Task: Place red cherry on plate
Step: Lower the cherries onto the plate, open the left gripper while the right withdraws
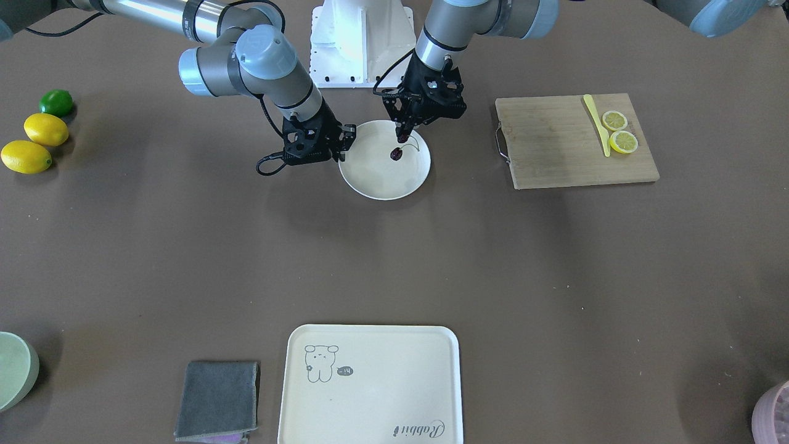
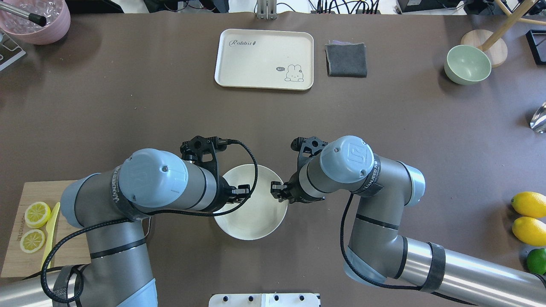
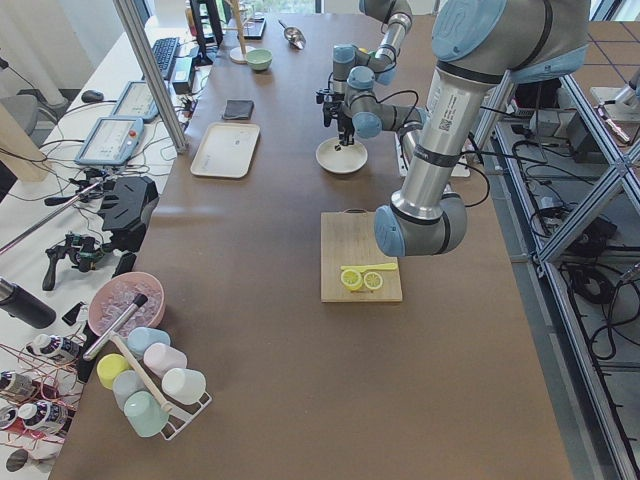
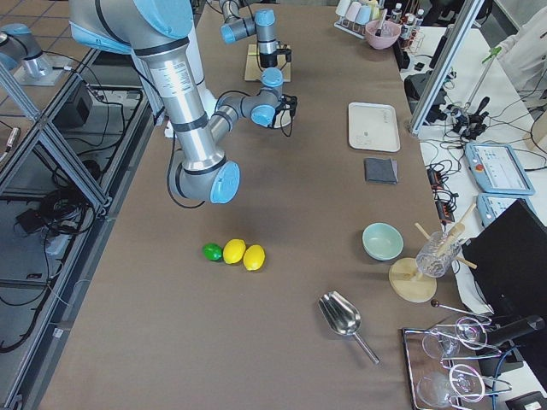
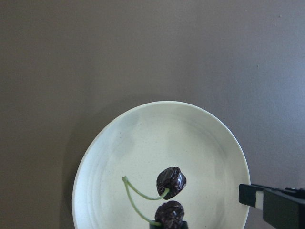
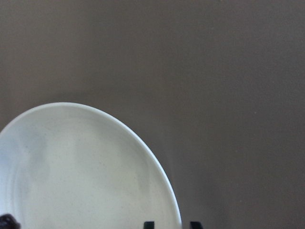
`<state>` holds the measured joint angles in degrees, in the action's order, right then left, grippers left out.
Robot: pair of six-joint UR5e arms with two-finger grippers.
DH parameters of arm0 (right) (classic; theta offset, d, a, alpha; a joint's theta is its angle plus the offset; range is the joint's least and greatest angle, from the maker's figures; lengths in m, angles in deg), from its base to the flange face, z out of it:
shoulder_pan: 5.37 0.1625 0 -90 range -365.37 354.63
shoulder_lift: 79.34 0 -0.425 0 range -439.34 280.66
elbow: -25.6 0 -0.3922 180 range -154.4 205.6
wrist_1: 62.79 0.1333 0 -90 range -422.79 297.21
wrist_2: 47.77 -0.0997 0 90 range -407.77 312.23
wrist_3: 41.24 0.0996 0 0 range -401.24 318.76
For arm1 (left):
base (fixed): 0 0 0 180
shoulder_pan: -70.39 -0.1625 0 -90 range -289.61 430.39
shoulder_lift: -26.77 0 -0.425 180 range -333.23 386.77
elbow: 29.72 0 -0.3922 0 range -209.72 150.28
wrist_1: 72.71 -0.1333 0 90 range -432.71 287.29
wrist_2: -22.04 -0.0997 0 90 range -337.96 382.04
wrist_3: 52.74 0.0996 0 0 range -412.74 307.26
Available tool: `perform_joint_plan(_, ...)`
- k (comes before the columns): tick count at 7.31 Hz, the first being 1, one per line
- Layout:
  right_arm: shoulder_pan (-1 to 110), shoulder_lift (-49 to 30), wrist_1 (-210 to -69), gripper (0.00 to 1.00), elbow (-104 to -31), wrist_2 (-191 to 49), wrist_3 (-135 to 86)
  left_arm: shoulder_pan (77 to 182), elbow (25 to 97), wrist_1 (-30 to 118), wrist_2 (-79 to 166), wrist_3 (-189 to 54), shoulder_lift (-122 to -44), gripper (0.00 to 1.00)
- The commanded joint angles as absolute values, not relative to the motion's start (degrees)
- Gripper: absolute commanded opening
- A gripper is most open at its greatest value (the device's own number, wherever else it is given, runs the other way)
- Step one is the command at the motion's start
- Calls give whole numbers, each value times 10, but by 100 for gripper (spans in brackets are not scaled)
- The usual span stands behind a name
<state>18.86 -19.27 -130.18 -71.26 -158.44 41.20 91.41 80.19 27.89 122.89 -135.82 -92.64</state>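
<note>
The round cream plate (image 1: 385, 182) (image 2: 251, 221) lies in front of the robot's base. The red cherry (image 1: 396, 153) (image 5: 171, 181) is a dark maroon pair on a pale green stem, over the plate's inner part. My left gripper (image 1: 402, 137) (image 5: 167, 224) points down over the plate, shut on the lower cherry. The other cherry and the stem are in the air above the plate's surface. My right gripper (image 1: 346, 143) (image 6: 172, 224) is at the plate's opposite rim (image 6: 157, 162), its fingertips closed to a narrow gap with the rim between them.
A wooden cutting board (image 1: 555, 145) with two lemon slices (image 1: 619, 132) and a yellow knife (image 1: 596, 123) lies on my left side. Two lemons (image 1: 37, 142) and a lime (image 1: 57, 102) sit on my right. The bear tray (image 1: 370, 385) and a grey cloth (image 1: 219, 398) lie at the far edge.
</note>
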Motion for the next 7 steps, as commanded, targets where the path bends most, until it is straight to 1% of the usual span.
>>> perform_joint_plan(1,237,-167,-1303,100,-748,-1626,416,897,796,279,1209,-1365,-927,22)
perform_joint_plan(2,269,-145,-1304,100,-763,-1663,383,897,789,279,1209,-1365,-927,22)
perform_joint_plan(3,280,-107,-1304,100,-790,-1669,351,893,782,281,1208,-1365,-928,23)
perform_joint_plan(4,290,-88,-1304,100,-800,-1671,335,888,778,281,1208,-1366,-932,24)
perform_joint_plan(5,292,-83,-1304,100,-800,-1670,335,876,762,283,1187,-1367,-942,26)
perform_joint_plan(7,294,-74,-1304,100,-800,-1670,331,866,756,283,1177,-1367,-950,27)
